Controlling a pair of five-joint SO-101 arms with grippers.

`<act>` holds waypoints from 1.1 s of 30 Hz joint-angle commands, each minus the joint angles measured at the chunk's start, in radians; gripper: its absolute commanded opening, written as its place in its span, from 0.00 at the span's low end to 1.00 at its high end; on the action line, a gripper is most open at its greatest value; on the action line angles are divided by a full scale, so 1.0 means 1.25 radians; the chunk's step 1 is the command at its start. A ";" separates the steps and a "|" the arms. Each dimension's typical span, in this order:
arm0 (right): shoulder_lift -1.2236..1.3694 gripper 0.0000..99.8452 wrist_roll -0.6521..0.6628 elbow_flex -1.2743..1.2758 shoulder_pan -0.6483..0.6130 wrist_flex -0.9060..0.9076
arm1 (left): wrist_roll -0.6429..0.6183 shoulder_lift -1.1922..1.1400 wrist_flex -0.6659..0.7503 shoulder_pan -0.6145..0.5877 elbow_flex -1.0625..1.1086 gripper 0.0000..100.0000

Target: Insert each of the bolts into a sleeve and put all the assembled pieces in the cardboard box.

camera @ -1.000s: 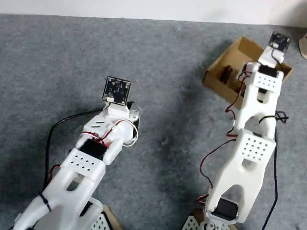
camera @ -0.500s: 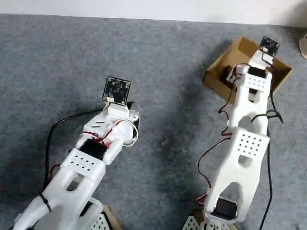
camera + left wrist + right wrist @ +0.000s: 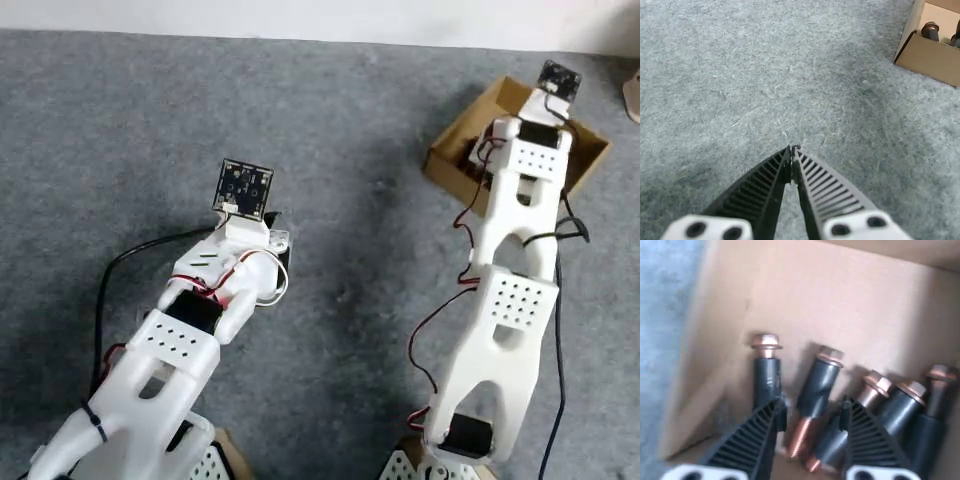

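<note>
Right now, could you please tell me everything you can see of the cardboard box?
The cardboard box is an open-topped tray of plain brown card, sitting on the grey carpet at the far right. Five assembled pieces, copper bolts in dark sleeves, lie side by side inside. The right end effector hangs open over them.

sleeved bolts (image 3: 817,385) in cardboard box (image 3: 865,305)

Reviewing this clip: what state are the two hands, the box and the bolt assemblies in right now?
left hand: shut, empty, above the carpet.
right hand: open, gripping nothing.
cardboard box: open-topped, holding several pieces.
assembled pieces: bolts seated in sleeves, lying inside the box.
</note>
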State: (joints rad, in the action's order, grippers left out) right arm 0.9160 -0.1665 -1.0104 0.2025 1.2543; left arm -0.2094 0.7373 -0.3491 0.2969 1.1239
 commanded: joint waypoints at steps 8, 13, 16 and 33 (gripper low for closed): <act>-0.079 0.01 0.011 -0.327 -0.021 0.327 | -0.009 0.003 0.004 0.006 -0.048 0.02; -0.083 0.00 0.070 -0.447 -0.020 0.406 | -0.001 0.003 -0.144 -0.073 -0.120 0.02; -0.082 0.00 0.093 -0.428 -0.008 0.406 | 0.038 0.003 -0.196 -0.129 -0.129 0.02; -0.429 0.00 0.203 0.180 -0.017 0.404 | 0.049 0.094 -0.470 -0.242 -0.155 0.01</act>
State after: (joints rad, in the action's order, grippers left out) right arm 0.5831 0.0621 -0.9797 0.1872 1.7438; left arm -0.1511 0.7664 -0.8892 0.0284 0.9812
